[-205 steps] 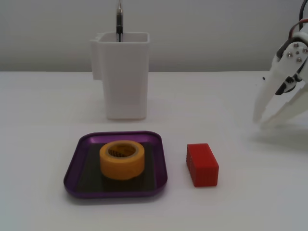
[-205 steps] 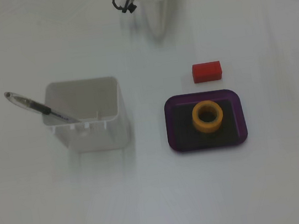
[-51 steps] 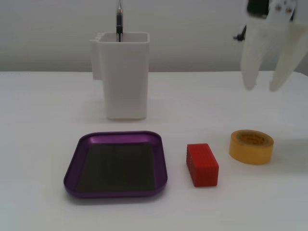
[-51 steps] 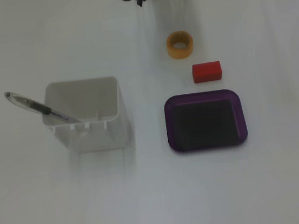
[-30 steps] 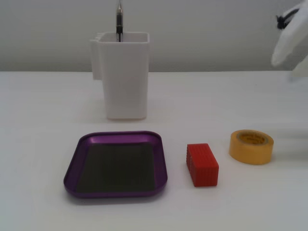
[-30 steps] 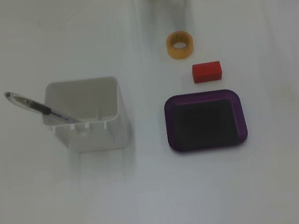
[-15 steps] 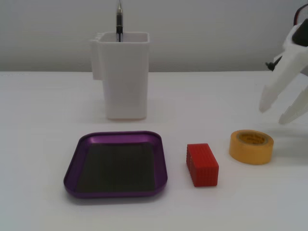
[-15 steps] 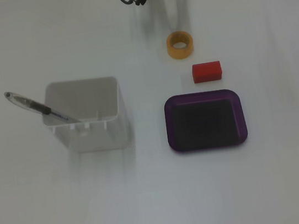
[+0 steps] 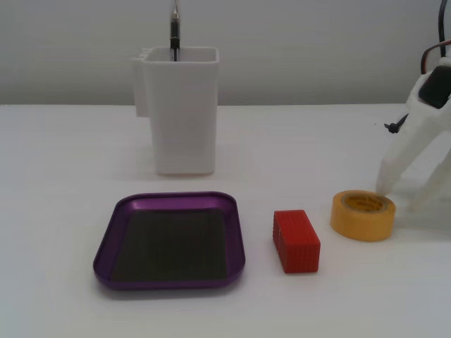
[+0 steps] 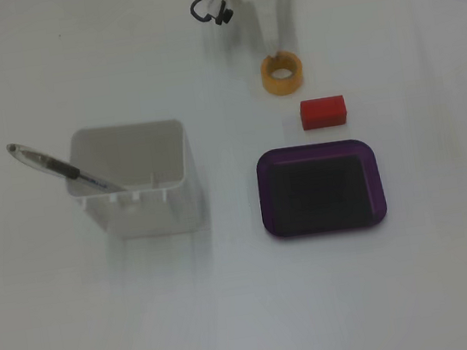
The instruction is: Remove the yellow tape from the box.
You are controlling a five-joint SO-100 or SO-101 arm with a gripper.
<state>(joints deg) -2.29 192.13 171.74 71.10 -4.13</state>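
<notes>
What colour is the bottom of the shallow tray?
Dark grey-black, inside a purple rim; the tray shows best in the fixed view from above.

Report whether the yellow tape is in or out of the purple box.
Out. The yellow tape lies flat on the table beside the red block; the box is empty.

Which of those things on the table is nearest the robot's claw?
The yellow tape: the gripper stands right at its rim. The red block, the purple box and the white container lie farther off.

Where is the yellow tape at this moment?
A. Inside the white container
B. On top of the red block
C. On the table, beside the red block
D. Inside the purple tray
C: the tape lies on the table beside the red block, and the tray is empty.
</notes>
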